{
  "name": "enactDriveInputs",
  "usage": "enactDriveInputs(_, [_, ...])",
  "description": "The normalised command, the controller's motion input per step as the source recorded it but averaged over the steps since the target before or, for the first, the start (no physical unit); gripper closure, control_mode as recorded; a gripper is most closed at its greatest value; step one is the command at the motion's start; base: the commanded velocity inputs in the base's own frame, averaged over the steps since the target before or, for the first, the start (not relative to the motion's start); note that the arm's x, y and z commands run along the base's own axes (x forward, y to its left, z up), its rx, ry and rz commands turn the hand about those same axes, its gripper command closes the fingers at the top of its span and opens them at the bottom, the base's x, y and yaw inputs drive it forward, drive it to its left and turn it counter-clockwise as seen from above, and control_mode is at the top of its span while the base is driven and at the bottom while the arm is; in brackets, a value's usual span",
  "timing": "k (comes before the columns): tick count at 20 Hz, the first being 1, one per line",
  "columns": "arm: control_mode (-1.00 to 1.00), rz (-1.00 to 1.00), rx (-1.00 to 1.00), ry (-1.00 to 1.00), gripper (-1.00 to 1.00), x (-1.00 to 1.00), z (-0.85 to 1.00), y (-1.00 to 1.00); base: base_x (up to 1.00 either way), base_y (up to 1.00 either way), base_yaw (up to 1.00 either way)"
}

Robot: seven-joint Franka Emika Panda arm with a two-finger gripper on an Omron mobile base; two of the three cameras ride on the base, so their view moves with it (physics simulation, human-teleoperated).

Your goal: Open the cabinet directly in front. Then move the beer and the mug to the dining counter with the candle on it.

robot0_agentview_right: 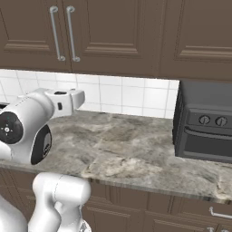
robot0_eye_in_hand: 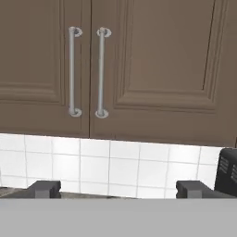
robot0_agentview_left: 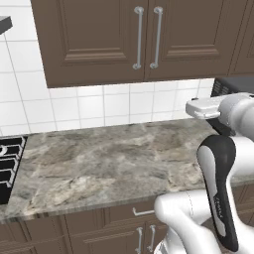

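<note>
The cabinet is a dark brown wall cabinet with both raised-panel doors shut. Its two long silver bar handles hang side by side at the door seam, upper left in the hand view. My gripper faces the doors from a distance, below and to the right of the handles. It is open, with its dark fingertips wide apart and nothing between them. The same cabinet spans the top of both base views. The beer, the mug, the candle and the dining counter are out of view.
A grey-brown veined stone counter runs under the cabinet, backed by white tiles. A black oven-like appliance stands on it at the right. A black stove grate lies at the far left. Brown drawers sit below.
</note>
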Motion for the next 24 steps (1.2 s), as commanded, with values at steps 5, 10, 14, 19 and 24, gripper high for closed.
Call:
enactDriveInputs(5, [-1.00,0.00,0.00,-0.39,-1.00,-0.26,0.44,0.00,0.00,0.00,0.00])
enactDriveInputs(10, [-1.00,0.01,0.00,-0.17,-1.00,-0.07,0.08,0.01,0.00,0.00,0.00])
enactDriveInputs(14, [-1.00,0.00,0.00,0.00,-1.00,0.00,0.04,0.15,0.00,0.00,0.00])
enactDriveInputs(19, [-1.00,0.00,-0.01,-0.03,-1.00,0.15,0.23,0.45,0.00,0.00,0.00])
enactDriveInputs(24, [-1.00,0.00,0.00,-0.05,-1.00,0.49,0.25,0.20,0.00,0.00,0.00])
